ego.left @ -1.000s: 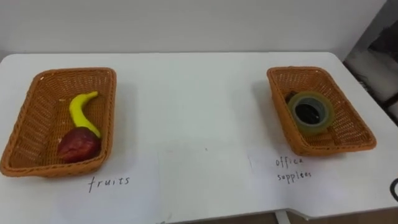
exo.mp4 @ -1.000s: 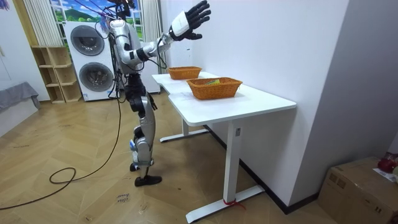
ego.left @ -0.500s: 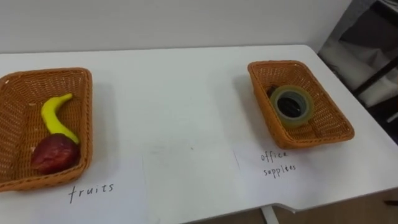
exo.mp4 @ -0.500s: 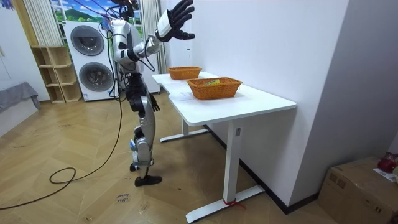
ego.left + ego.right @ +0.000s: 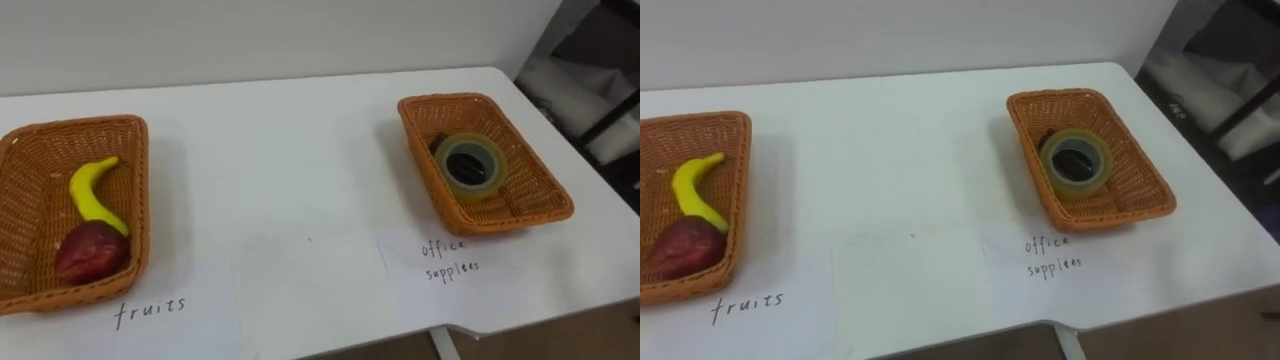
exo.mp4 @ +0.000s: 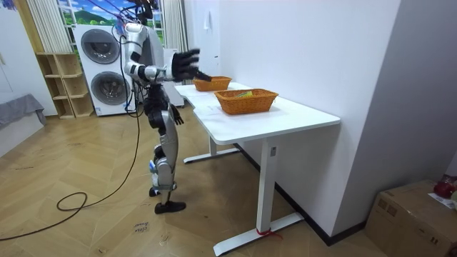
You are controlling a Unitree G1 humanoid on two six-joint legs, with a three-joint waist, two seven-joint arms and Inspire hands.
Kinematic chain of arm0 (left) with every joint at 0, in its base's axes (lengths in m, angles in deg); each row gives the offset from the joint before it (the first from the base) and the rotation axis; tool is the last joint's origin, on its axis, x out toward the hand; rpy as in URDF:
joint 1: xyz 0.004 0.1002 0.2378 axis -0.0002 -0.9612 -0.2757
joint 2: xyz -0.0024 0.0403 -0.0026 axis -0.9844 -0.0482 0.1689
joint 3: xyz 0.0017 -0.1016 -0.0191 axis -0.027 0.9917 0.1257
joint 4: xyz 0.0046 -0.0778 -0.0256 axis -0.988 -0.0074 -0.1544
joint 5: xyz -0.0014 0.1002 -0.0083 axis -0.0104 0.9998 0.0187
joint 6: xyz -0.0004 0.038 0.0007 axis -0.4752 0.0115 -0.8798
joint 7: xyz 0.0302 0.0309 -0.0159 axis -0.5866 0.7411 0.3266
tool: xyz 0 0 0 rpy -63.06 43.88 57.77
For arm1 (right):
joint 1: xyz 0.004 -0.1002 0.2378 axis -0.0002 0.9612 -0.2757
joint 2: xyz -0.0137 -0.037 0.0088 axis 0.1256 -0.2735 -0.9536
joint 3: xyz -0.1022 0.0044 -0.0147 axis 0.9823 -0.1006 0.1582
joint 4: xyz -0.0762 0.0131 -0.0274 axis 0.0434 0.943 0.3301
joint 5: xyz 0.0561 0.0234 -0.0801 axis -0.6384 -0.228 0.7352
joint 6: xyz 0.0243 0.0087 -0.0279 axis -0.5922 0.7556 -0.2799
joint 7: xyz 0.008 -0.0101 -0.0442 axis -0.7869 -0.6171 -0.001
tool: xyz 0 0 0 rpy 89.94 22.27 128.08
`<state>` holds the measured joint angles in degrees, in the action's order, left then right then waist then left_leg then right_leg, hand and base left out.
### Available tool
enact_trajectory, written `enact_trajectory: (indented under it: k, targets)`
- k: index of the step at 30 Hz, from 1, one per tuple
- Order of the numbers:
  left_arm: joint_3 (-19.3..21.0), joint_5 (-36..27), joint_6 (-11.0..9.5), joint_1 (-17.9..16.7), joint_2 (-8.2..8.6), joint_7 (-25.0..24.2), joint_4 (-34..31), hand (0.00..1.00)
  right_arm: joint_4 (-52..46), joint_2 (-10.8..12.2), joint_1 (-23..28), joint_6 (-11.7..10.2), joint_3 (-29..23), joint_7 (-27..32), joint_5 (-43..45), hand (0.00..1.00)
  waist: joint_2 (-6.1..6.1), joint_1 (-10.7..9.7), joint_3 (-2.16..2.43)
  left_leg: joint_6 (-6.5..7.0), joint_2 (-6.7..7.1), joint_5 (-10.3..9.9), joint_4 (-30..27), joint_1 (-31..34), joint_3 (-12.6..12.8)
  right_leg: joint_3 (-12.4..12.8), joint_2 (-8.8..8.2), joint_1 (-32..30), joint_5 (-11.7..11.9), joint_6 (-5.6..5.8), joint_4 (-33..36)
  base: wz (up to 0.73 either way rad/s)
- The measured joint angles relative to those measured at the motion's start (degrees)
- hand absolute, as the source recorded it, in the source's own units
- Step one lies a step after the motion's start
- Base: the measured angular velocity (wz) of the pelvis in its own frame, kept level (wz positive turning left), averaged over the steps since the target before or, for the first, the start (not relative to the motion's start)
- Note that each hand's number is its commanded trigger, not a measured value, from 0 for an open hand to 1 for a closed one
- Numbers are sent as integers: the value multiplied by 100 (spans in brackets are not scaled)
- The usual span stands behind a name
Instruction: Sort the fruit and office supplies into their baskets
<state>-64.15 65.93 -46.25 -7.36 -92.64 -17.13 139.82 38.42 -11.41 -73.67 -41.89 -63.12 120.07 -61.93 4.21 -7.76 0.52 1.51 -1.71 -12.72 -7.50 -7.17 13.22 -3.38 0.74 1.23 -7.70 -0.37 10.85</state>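
- Wicker fruit basket [image 5: 138, 190] sits at the left edge of the frame on the white table [image 5: 290, 160]. It holds a yellow banana [image 5: 88, 190] with a dark red fruit [image 5: 90, 250] touching its lower end.
- A second wicker basket [image 5: 425, 170] stands in the upper right, well apart from the first. Inside lies a roll of clear tape [image 5: 472, 193], flat on its side, with a small dark thing [image 5: 437, 143] just behind it that I cannot identify.
- A handwritten label [image 5: 150, 310] lies below the left basket, and another label [image 5: 445, 258] lies below the right one.
- In the room view the robot stands at the long side of the table, left of centre.
- Its right hand [image 6: 184, 66] is held out at chest height near the table's edge, fingers spread wide and empty.
- Its left hand [image 6: 176, 118] hangs by the hip; its fingers are open.
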Motion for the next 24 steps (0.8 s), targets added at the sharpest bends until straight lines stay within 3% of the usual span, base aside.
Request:
enact_trajectory:
  k: [6, 8, 12, 21, 24]
  targets:
    - [-9, -4, 102, -18, -5, 109, -43, 0, 646, 140, 230, 13, 24, 251, -1187, 0, 4, 9, -27, -5, -7, -13, 2, -58, -46, -19, -1, 93, -8, -4, -6, 4]
    - [-11, -5, 101, -34, -3, 127, -93, 0, 961, 292, 232, -4, 22, 250, -1623, 0, 28, 4, -42, -4, -2, -24, -25, -24, -77, -81, -19, 89, -12, -7, -23, 5]
    - [-12, -4, 90, -48, 17, 94, -99, 0, 1599, 464, 232, -6, 18, 195, -2035, 0, 1, 3, -44, -1, 22, -24, -29, -24, -89, -107, -43, 86, -39, 2, -54, 1]
    - [-2, 5, 88, -16, 45, 83, -220, 0, 2745, 543, 227, -129, 40, 100, -2515, 0, -123, 29, -52, 4, 34, -25, -2, -31, -147, -133, -36, 133, -50, 18, -101, 3]
    - [13, -2, 86, 30, 132, 84, -224, 0, 3125, 768, 243, -128, 47, -73, -2507, 0, -155, 34, -44, 3, 25, -27, 2, -51, -165, -134, -39, 166, -65, 21, -107, 3]
